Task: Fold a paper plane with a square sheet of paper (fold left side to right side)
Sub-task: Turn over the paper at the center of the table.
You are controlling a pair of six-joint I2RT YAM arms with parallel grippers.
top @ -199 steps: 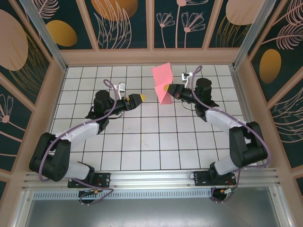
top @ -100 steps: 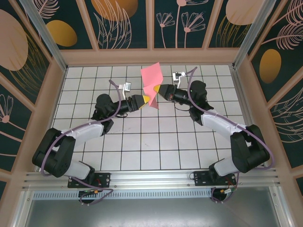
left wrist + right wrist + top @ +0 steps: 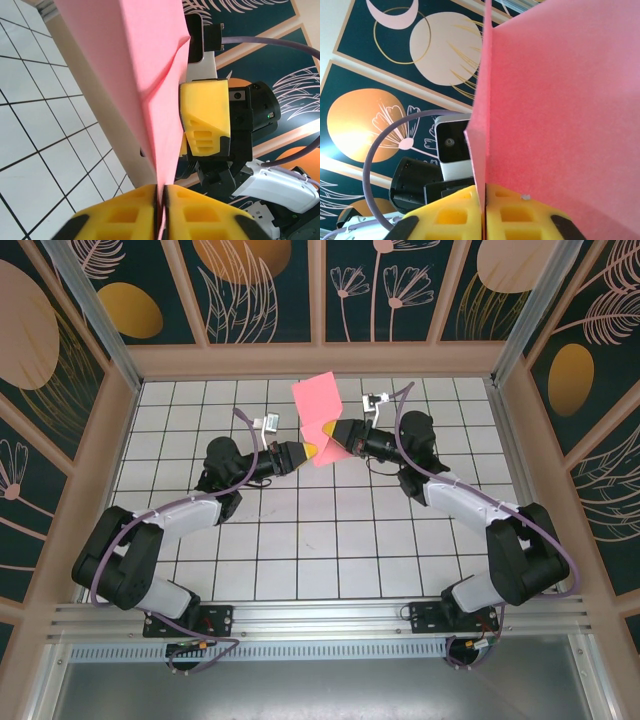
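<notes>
Left jaws: the yellow fingers (image 3: 120, 212) of the left gripper (image 3: 161, 195) are being pressed together, and the thin lower edge of the pink paper sheet (image 3: 135, 65) is being pinched in the seam between them.
Right jaws: the right gripper (image 3: 483, 196) is likewise being shown closed, with its yellow fingers (image 3: 520, 215) flat against each other and a folded edge of the sheet being gripped between them.
Sheet at the left jaws: it is being seen rising from the fingertips and leaning up to the left, with a crease running across it. One yellow finger of the right gripper is touching its far side.
Sheet at the right jaws: a folded edge is being seen running straight up from the seam, and the broad face is spreading up and to the right.
Grippers together: in the top view the two tips are being held just beside each other, facing across the sheet, the left one lower and the right one higher.
Sheet in the scene: it is being held in the air above the far middle of the tiled table (image 3: 300, 540), its upper flap standing past both grippers toward the back wall.
Arms: both are being stretched from the near edge toward the far middle.
</notes>
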